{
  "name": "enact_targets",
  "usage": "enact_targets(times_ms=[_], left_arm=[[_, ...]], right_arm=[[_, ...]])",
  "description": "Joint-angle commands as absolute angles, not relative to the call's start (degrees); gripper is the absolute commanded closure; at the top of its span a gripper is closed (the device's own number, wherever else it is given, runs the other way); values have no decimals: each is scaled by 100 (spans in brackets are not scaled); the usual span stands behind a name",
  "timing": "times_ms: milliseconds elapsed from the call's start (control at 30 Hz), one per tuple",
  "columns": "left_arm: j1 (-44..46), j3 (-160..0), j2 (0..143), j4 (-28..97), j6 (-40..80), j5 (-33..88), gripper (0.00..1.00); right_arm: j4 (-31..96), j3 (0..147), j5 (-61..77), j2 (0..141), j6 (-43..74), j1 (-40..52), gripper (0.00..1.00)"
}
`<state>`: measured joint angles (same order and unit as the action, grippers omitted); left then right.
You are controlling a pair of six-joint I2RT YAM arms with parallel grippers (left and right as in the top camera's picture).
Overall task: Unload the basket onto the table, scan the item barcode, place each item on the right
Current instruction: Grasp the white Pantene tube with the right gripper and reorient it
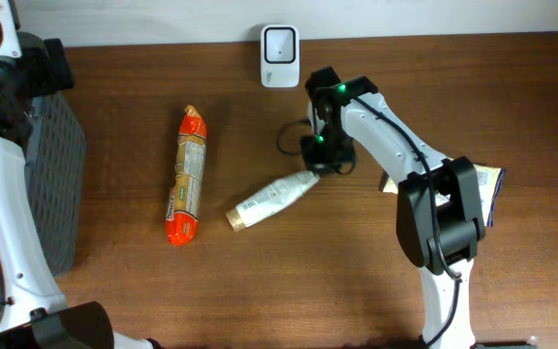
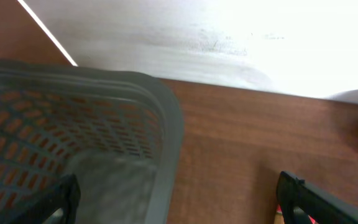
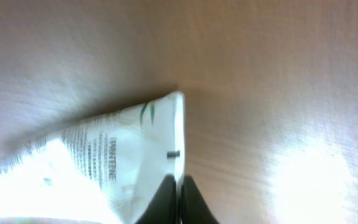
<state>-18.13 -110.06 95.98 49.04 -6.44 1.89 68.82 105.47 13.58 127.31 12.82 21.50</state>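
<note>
White tube lies flat near the middle of the desk, slightly toward its right half. Its long axis runs diagonally: the gold cap end points toward the near left corner, and the flat crimped end points toward the far right corner. The right gripper is at the crimped end; in the right wrist view its jaws are closed tight on the crimp seam of the tube, printed face up, with the rest of the tube resting on the wood. A white scanner stands at the far edge of the desk, beyond the gripped end, with bare wood and a loop of black cable between them. An orange and tan packet lies left of the tube, lengthwise from far to near, apart from the cap. A grey mesh basket sits at the left edge. The left gripper hangs above the basket rim with its jaws spread wide and nothing between them. A small package with blue print lies at the right edge, partly hidden behind the right arm.
</note>
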Motion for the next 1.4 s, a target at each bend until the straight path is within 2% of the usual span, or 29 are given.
enact_targets(times_ms=[0, 67, 100, 167, 233, 300, 400, 433, 467, 567, 633, 667, 700, 733, 767, 800, 867, 933, 1033, 1067, 1100, 1133, 1200, 1300, 1367], left_arm=[[-1817, -11072, 9513, 4897, -718, 211, 1], [-1817, -11072, 9513, 4897, -718, 211, 1], [-1817, -11072, 9513, 4897, -720, 211, 1], [-1817, -11072, 9513, 4897, -720, 211, 1], [-1817, -11072, 9513, 4897, -720, 211, 1], [-1817, -11072, 9513, 4897, -720, 211, 1], [-1817, -11072, 9513, 4897, -720, 211, 1], [-1817, -11072, 9513, 4897, -720, 211, 1], [-1817, -11072, 9513, 4897, -718, 211, 1], [-1817, -11072, 9513, 4897, -720, 211, 1], [-1817, -11072, 9513, 4897, -720, 211, 1], [-1817, -11072, 9513, 4897, -720, 211, 1], [-1817, -11072, 9513, 4897, -720, 211, 1], [-1817, -11072, 9513, 4897, -718, 211, 1], [-1817, -11072, 9513, 4897, -718, 211, 1], [-1817, -11072, 9513, 4897, -720, 211, 1], [-1817, -11072, 9513, 4897, -720, 211, 1], [-1817, -11072, 9513, 4897, -720, 211, 1], [-1817, -11072, 9513, 4897, -720, 211, 1], [-1817, -11072, 9513, 4897, -720, 211, 1], [-1817, -11072, 9513, 4897, -720, 211, 1], [-1817, -11072, 9513, 4897, -720, 211, 1], [-1817, -11072, 9513, 4897, -720, 211, 1], [-1817, -11072, 9513, 4897, -720, 211, 1], [-1817, -11072, 9513, 4897, -720, 211, 1]], right_arm=[[7968, 10460, 1323, 12556, 187, 2246, 93], [8377, 10455, 1321, 12556, -296, 2346, 75], [8468, 10460, 1280, 12556, -580, 2432, 55], [8333, 10602, 1260, 12556, -1662, 2676, 39], [7970, 10914, 648, 12556, -1964, 2893, 26], [7570, 11179, 578, 12556, -2899, 3013, 14], [7216, 11059, 1671, 12766, -5774, 3026, 14], [7144, 10969, 1717, 12833, -6396, 3024, 14], [6963, 10916, 1743, 12958, -6737, 3026, 14], [6768, 10916, 2005, 13297, -6770, 3026, 12], [6805, 10916, 2119, 13456, -6772, 3026, 14], [6917, 10916, 2182, 13539, -6770, 3026, 22], [7094, 10916, 2211, 13544, -6722, 3026, 35], [7269, 10916, 2211, 13544, -6536, 3026, 54], [7358, 10916, 2215, 13544, -6278, 3026, 66], [7373, 10916, 2259, 13544, -5614, 3028, 80], [7369, 10916, 2434, 13544, -4578, 3037, 85], [7367, 10916, 3111, 13544, -3500, 3037, 96], [7271, 10916, 3378, 13544, -2696, 3037, 96], [7094, 10916, 3087, 13544, -2071, 3024, 96], [6792, 10916, 2268, 13544, -963, 2969, 96], [6357, 10919, 1160, 13537, 679, 2762, 96], [6198, 10919, 1131, 13456, 2036, 2268, 96], [6361, 10919, 1079, 13089, 2272, 1621, 96], [6713, 10916, 1286, 13054, 1667, 1597, 96]])
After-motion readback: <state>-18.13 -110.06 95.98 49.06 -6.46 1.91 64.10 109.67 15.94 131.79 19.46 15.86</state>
